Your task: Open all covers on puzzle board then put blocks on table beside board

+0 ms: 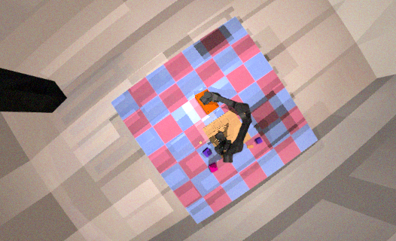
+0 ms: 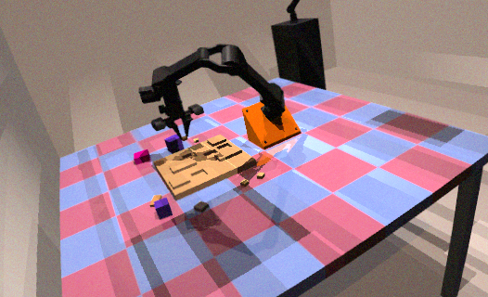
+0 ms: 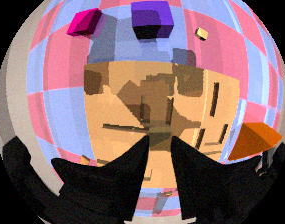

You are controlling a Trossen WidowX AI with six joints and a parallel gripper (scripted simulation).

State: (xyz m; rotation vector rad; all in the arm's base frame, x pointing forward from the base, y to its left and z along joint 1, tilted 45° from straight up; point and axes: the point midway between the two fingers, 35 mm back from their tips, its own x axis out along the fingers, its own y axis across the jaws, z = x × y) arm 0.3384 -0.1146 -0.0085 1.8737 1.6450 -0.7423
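The tan puzzle board (image 1: 230,120) (image 2: 181,191) (image 3: 108,112) shows several slots and raised pieces; which covers stand open is hard to tell under the shadows. My gripper (image 2: 185,135) (image 3: 160,139) is above the board near its back-left side, its fingertips apart and holding nothing, the board showing between the fingers in the wrist view. One purple block (image 1: 207,152) (image 2: 173,143) (image 3: 153,14) and a magenta block (image 1: 213,167) (image 2: 141,157) (image 3: 84,22) rest on the table off the board. Another purple block (image 1: 258,140) (image 2: 163,208) stands beyond the opposite side.
Small tan pieces (image 2: 261,175) (image 2: 244,183) lie right of the board in the exterior view; another (image 1: 200,142) (image 2: 196,140) (image 3: 202,33) lies behind it. A tan piece (image 2: 155,200) touches or nearly touches the front purple block. A light grey piece (image 2: 201,206) lies in front. The orange base (image 2: 265,125) stands behind right.
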